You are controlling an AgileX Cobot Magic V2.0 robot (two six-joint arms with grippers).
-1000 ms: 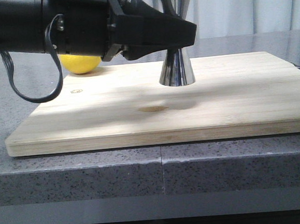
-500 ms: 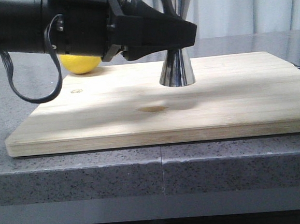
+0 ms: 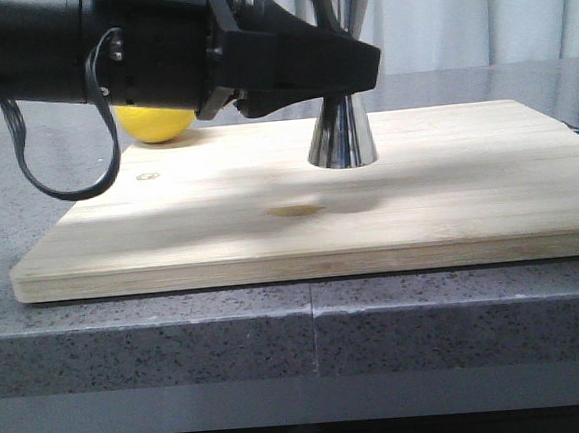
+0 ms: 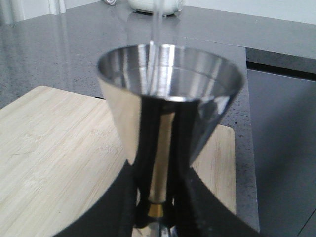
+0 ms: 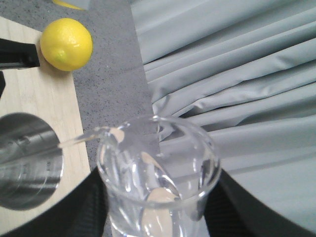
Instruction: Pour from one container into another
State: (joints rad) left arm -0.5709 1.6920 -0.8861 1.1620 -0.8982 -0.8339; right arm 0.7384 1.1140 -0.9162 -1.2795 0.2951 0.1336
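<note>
Steel jigger (image 3: 341,132) is held upright above the wooden board (image 3: 448,194), its lower cone clear of the wood. Left gripper (image 3: 343,64) reaches in from the left, black fingers at the jigger's narrow waist, hiding it. A lemon (image 3: 155,124) lies behind the board's far left edge.

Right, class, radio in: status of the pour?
Left fingers shut on tall steel hourglass jigger. Right holds tilted clear glass beaker, thin stream entering jigger. Yellow lemon behind, clear.
</note>
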